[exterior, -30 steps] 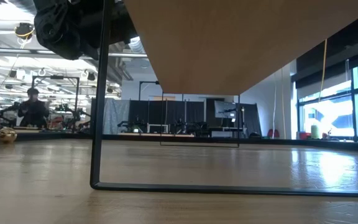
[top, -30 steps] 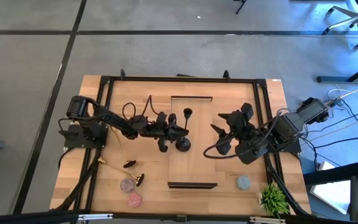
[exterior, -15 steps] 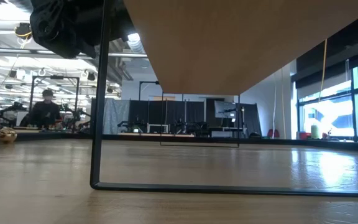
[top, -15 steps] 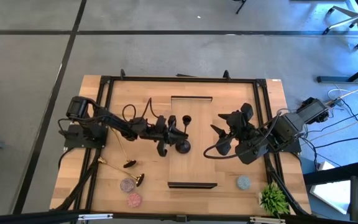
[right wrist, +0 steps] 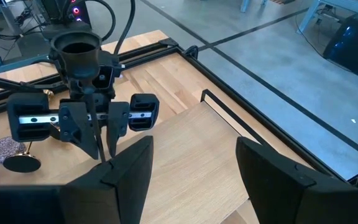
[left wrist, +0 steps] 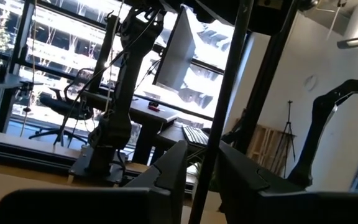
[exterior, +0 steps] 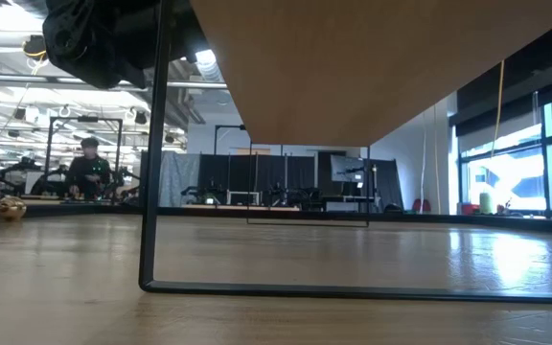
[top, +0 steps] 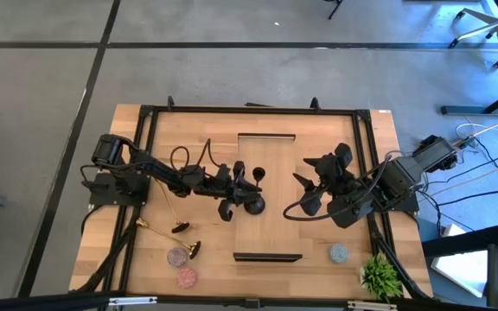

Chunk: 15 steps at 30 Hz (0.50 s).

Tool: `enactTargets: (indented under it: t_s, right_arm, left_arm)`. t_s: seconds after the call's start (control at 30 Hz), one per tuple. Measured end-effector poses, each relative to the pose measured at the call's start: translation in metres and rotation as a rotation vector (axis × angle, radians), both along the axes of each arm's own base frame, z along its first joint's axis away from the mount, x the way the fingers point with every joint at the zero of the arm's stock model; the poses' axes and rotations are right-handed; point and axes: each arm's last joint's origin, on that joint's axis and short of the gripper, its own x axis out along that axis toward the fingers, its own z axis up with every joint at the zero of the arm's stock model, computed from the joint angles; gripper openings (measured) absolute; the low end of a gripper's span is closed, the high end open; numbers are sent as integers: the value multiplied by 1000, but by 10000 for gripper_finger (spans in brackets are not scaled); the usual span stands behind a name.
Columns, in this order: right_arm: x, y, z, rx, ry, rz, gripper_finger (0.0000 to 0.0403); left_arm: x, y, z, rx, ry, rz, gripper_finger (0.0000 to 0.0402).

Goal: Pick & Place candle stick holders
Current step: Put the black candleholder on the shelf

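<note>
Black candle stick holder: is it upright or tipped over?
Upright: the black holder shows its cup on top, stem straight below.

In the high view I see bare wood in the frame's centre, between the left gripper with the black candle stick holder and the right gripper. Two thin black bars fence that lane above and below. At lower left, gold holders and speckled ones crowd the table; a plant blocks the lower right corner.
</note>
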Motion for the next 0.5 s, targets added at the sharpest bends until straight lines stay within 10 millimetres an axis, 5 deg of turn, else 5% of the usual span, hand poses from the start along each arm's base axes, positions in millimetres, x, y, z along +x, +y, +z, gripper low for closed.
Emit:
enactTargets:
  t_s: [0.5]
  right_arm:
    - [0, 0, 0, -1, 1, 0, 234]
  left_arm:
    - [-1, -1, 1, -55, 14, -62, 165]
